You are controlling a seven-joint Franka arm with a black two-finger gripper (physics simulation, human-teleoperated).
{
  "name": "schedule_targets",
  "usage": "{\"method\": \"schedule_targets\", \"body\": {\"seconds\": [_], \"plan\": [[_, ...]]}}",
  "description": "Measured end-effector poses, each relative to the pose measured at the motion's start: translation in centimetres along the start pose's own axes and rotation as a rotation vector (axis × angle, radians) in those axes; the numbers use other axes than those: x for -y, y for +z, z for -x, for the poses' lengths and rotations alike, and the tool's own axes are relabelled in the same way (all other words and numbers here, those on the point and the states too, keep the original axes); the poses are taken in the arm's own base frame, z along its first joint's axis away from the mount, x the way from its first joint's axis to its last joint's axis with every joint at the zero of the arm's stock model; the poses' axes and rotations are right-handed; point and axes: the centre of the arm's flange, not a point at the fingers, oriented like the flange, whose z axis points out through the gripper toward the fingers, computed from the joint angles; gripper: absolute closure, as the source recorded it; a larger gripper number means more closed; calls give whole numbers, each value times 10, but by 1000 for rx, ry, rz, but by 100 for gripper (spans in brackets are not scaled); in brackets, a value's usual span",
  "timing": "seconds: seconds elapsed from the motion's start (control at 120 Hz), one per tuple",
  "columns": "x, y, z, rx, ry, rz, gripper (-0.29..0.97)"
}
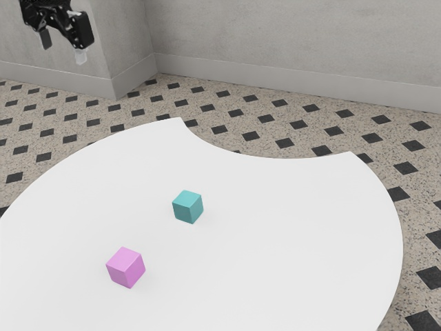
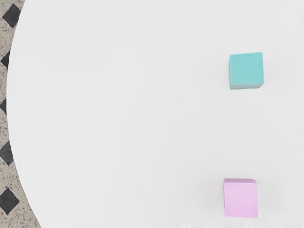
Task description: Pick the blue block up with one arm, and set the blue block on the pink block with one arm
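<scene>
A blue-green block (image 1: pixel 187 206) rests on the white round table (image 1: pixel 310 241) near its middle. A pink block (image 1: pixel 125 267) lies closer to the front edge, toward the exterior view's left, about a block's width or two away from the blue one. My gripper (image 1: pixel 63 47) hangs high at the exterior view's upper left, far above and away from both blocks, open with nothing between its fingers. From the wrist, I look down on the blue block (image 2: pixel 246 70) and the pink block (image 2: pixel 241 197), apart on the table top (image 2: pixel 118 118).
The table has a curved notch cut into its far edge (image 1: pixel 275 153). Around it lies a speckled floor with black diamonds (image 1: pixel 344 117), and grey walls with a baseboard (image 1: pixel 275 76) stand behind. A strip of floor (image 2: pixel 7 142) runs beside the table's rim.
</scene>
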Motion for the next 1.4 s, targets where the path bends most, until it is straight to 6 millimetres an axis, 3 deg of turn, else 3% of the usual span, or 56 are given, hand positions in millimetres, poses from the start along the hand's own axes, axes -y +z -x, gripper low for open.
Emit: {"method": "schedule_targets", "body": {"seconds": [0.133, 0.35, 0.483, 0.642, 0.833, 0.992, 1.1, 1.233, 1.4], "plan": [[0, 11, -5, 29, 5, -2, 0], [-9, 84, -44, 127, -28, 40, 0], [-32, 151, -73, 186, -13, 20, 0], [-54, 246, -99, 241, -13, 43, 0], [-87, 322, -128, 231, -23, 97, 0], [-129, 362, -173, 176, 12, 99, 0], [-156, 384, -188, 159, 41, 120, 0], [-165, 414, -193, 166, 39, 138, 0], [-159, 444, -176, 210, -19, 114, 0]]}}
